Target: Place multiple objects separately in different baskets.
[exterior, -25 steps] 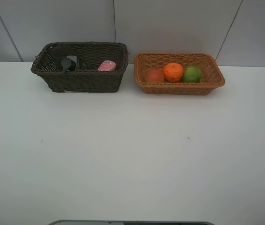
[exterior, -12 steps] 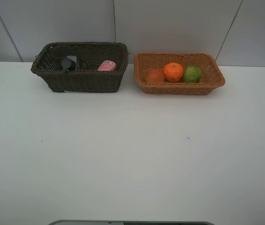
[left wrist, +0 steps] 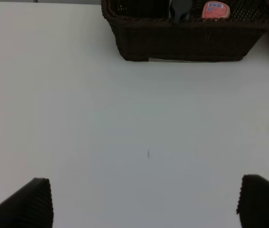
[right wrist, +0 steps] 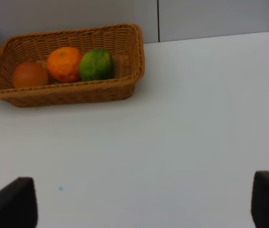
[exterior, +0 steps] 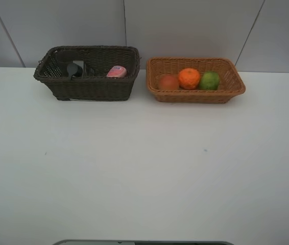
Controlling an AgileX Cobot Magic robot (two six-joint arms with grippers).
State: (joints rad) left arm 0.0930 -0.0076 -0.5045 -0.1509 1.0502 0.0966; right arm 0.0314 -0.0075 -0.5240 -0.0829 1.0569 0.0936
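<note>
A: What should you worry about from here?

B: Very little, I judge. Your left gripper [left wrist: 144, 202] and right gripper [right wrist: 144, 202] both hang with jaws spread wide, holding nothing, well back from the baskets over the bare table [exterior: 144, 173]. The one risk is reaching in again: a finger could catch a wicker rim and drag a basket, or knock a fruit out.

A: And what is in each basket?

B: The dark brown basket [exterior: 91, 89] holds the pink squeeze bottle [exterior: 116, 71] and a dark pump bottle [exterior: 76, 68] (the mauve cup I cannot make out in that shadow). The light tan basket [exterior: 195, 94] holds the red-orange fruit [exterior: 168, 81], the orange [exterior: 189, 78] and the lime [exterior: 209, 80], touching in a row. You look finished, nothing lies loose on the table
</note>
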